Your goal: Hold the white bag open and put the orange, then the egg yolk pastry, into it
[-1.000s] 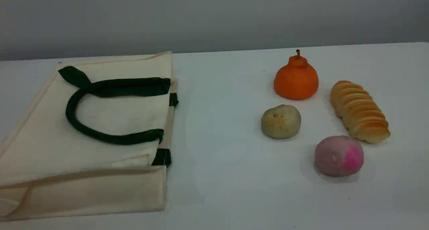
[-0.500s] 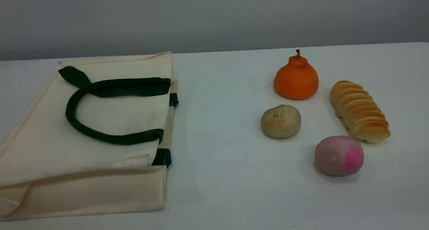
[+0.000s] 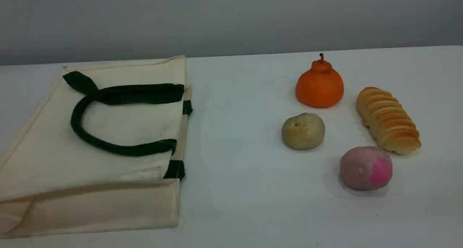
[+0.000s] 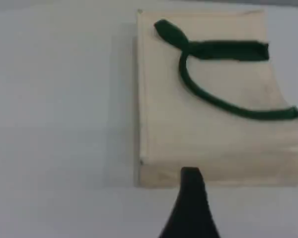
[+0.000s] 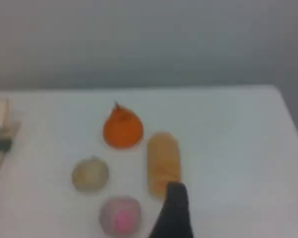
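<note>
The white bag [image 3: 119,132] lies flat on the table's left side, its dark green handle [image 3: 108,96] folded on top and its mouth facing right. The orange [image 3: 319,87] stands at the right rear. The egg yolk pastry [image 3: 303,131] sits just in front of it and slightly left. Neither arm shows in the scene view. High over the table, the left gripper's dark fingertip [image 4: 191,181] points at the bag [image 4: 208,99] and holds nothing. The right gripper's fingertip [image 5: 176,193] hovers high over the table, far from the orange [image 5: 122,129] and the pastry [image 5: 90,173], also holding nothing.
A golden ridged bread roll [image 3: 387,119] lies right of the orange. A pink-purple ball [image 3: 366,167] sits in front of the roll. Bare white table [image 3: 235,150] separates the bag from the foods. A grey wall stands behind the table's far edge.
</note>
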Motion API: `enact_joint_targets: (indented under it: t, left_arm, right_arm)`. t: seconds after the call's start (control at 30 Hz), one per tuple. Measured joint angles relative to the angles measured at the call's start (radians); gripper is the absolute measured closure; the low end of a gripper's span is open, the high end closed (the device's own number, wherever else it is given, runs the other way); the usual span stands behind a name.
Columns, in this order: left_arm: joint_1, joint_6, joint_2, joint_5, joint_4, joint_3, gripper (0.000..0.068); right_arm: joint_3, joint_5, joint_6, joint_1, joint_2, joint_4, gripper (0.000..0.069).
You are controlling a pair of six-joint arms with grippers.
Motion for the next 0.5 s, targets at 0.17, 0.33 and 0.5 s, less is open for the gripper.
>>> enact_joint_targets:
  t: [0.17,0.33,0.5]
  left_arm:
    - [0.000,-0.005,0.160,-0.049,-0.004,-0.066,0.0177]
    - [0.000,-0.048,0.358,-0.150,-0.004,-0.109,0.0177]
    - [0.000,-0.048,0.575,-0.237,0.001,-0.133,0.0177]
  right_arm:
    - [-0.040,-0.128,-0.050,0.000,0.159,0.067,0.0115]
    - [-0.045,-0.265,-0.137,0.000,0.361,0.144,0.0115]
    - [-0.095,-0.309,-0.207,0.000,0.570,0.212,0.0115]
